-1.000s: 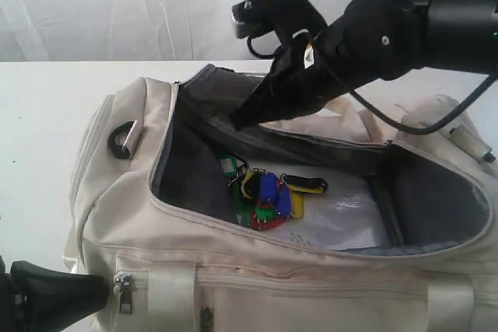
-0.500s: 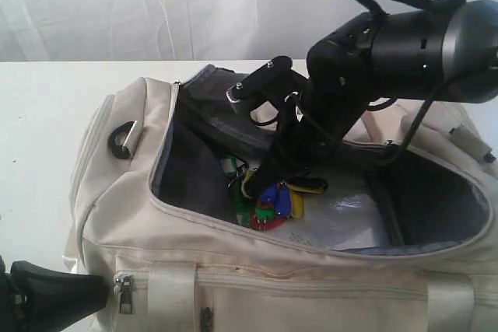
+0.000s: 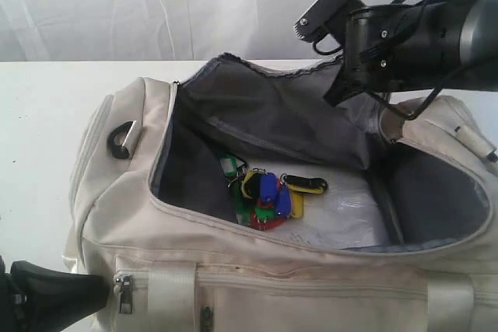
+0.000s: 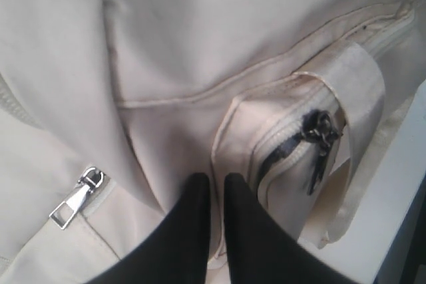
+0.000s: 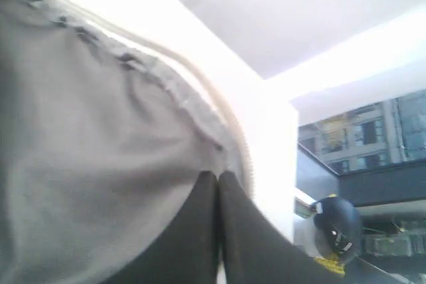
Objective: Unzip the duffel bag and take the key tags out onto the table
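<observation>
The duffel bag (image 3: pixel 233 270) fills the lower and middle part of the exterior view, lying on the white table (image 3: pixel 47 130). Its main compartment gapes wide, showing grey lining.

The key tags (image 3: pixel 268 198) lie inside this compartment, on the bag's floor just below and slightly right of the frame's centre. They form a bunch of green, blue, red, yellow and black pieces on rings. Just right of them, also in the compartment, lies a pale sheet (image 3: pixel 350 219); whether it is paper or plastic I cannot tell. None of the tags is on the table.

The grey-lined top flap (image 3: pixel 264 114) stands lifted toward the upper right. There the right gripper (image 3: pixel 334 97) reaches down from its black arm. In the right wrist view its fingers (image 5: pixel 193 231) are pressed together at the flap's zippered edge, pinching that edge of the bag.

The left gripper (image 3: pixel 97 289) comes in from the lower left corner of the exterior view. Its tip touches the bag's front wall beside a small zip pull (image 3: pixel 123 289). In the left wrist view its fingers (image 4: pixel 190 224) stand almost together with a seam of cream fabric between them, so it is nipping the bag's outer cloth. That view also shows a silver zip pull (image 4: pixel 76 197) on one pocket. A dark pull (image 4: pixel 319 134) sits on another pocket, whose zip looks partly undone; nothing of its inside can be made out.

A black D-ring (image 3: pixel 124 139) sits on the bag's left end, in the left-middle of the exterior view.
</observation>
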Controlling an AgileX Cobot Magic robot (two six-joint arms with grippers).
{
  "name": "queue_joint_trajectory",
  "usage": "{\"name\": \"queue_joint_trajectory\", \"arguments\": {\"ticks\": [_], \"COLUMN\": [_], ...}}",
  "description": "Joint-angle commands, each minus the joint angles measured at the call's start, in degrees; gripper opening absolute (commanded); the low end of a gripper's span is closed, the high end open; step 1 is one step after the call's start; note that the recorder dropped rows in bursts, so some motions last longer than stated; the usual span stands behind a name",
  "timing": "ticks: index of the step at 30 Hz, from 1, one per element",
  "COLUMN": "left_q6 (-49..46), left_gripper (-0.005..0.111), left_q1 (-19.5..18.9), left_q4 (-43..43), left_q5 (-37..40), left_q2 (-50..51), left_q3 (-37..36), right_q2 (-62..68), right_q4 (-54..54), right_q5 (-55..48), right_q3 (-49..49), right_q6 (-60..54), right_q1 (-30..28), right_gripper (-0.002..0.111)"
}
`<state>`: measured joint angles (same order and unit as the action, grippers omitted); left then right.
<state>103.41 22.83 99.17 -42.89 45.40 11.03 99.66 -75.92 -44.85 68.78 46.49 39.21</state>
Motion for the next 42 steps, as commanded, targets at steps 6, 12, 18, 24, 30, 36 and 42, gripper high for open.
{"name": "queue_joint_trajectory", "arguments": {"ticks": [6,12,18,24,30,36,42], "left_q6": [-0.8,-3.8,2.4,4.7,4.5,4.5,4.5], "left_gripper": [0.016,0.028,0.061,0.064,0.064,0.057,0.019], "left_q1": [0.1,0.1,0.1,0.1,0.1,0.1,0.1], "left_q4": [-10.3,-3.7,-0.9,-0.9,-0.8,-2.7,-2.7], "left_q5": [-6.9,5.6,23.9,24.4,24.5,18.9,19.2], "left_q2": [-0.4,-0.4,-0.3,2.6,10.2,14.3,14.3], "left_q3": [4.5,11.3,12.7,12.7,12.7,12.7,12.7], "right_q2": [-5.0,-13.5,-23.8,-31.4,-34.2,-34.4,-34.4], "right_q4": [-2.3,1.0,24.2,63.5,90.6,91.9,91.9], "right_q5": [-5.6,3.7,15.5,13.1,2.3,0.0,0.0], "right_q3": [-0.2,-0.2,-0.2,-0.2,-0.2,-0.2,-0.2], "right_q6": [25.3,19.3,-5.0,-46.9,-68.7,-68.7,-68.7], "right_q1": [-5.1,-5.3,-5.3,-5.3,-5.3,-5.3,-5.3], "right_gripper": [0.0,0.0,0.0,0.0,0.0,0.0,0.0]}}
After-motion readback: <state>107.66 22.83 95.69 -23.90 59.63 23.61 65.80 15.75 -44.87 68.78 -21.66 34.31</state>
